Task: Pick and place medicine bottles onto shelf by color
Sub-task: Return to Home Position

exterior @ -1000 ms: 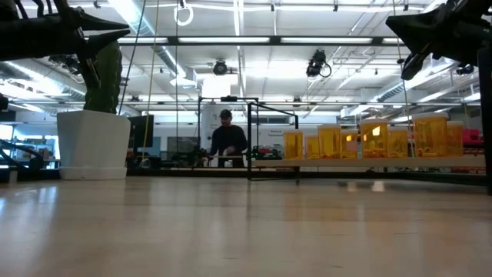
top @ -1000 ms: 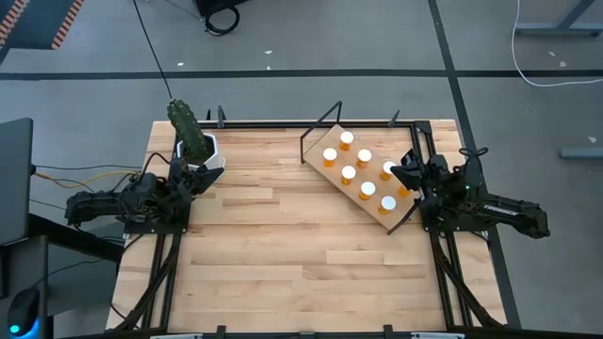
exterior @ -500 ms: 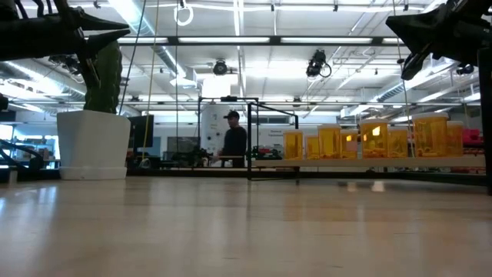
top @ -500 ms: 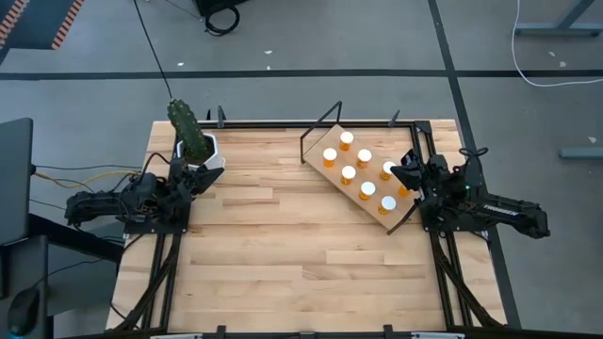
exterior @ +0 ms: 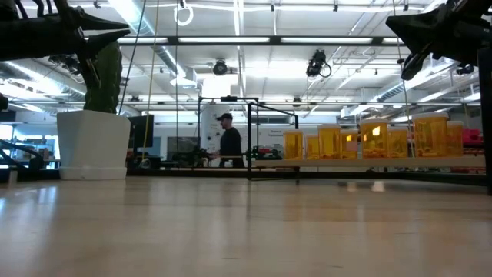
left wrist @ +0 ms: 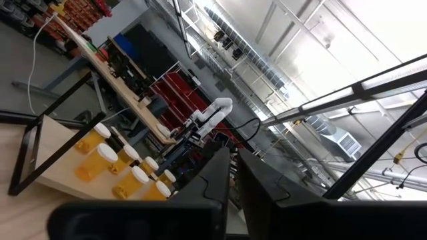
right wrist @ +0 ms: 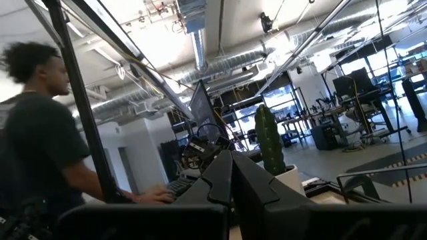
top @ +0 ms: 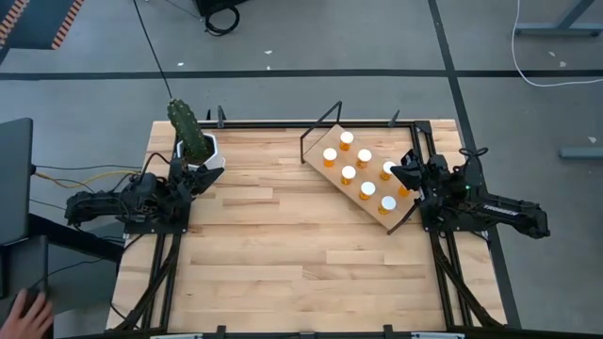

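High view, medicine bottles (top: 349,173) on shelf (top: 376,177), just beside right gripper (top: 403,173)

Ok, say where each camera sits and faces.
High: overhead, straight down on the table; left tool and right tool show.
Low: tabletop height, level toward the shelf; left arm and right arm at top corners.
Left wrist: past its shut fingers toward the pill bottles.
Right wrist: past its shut fingers toward the cactus.
High and low share cactus and shelf.
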Controlling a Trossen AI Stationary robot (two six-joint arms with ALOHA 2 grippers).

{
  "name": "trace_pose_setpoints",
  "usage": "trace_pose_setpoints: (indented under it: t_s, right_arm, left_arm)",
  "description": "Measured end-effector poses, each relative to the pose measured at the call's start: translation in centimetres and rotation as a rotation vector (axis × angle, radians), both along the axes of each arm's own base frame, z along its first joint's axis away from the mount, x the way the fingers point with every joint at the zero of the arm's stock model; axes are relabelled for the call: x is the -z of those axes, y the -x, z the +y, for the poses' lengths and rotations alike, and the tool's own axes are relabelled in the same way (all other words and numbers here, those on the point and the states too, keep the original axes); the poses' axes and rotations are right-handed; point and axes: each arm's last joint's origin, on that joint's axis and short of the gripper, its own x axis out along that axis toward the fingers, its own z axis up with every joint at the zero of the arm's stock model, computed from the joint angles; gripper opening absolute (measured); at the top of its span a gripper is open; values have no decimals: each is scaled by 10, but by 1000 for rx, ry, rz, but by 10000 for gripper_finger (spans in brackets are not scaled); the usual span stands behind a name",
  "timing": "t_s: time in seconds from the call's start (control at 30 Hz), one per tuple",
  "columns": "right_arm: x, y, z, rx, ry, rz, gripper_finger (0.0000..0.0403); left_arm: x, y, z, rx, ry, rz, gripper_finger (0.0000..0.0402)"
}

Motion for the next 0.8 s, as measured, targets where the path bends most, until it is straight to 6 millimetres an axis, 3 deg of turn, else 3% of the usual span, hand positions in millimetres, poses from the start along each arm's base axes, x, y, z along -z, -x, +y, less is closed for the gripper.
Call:
trace_pose_setpoints:
  t_s: [0.8]
  right_arm:
    - [0,0,0,0,1,0,17]
  left_arm:
    - [0,0,0,0,0,0,30]
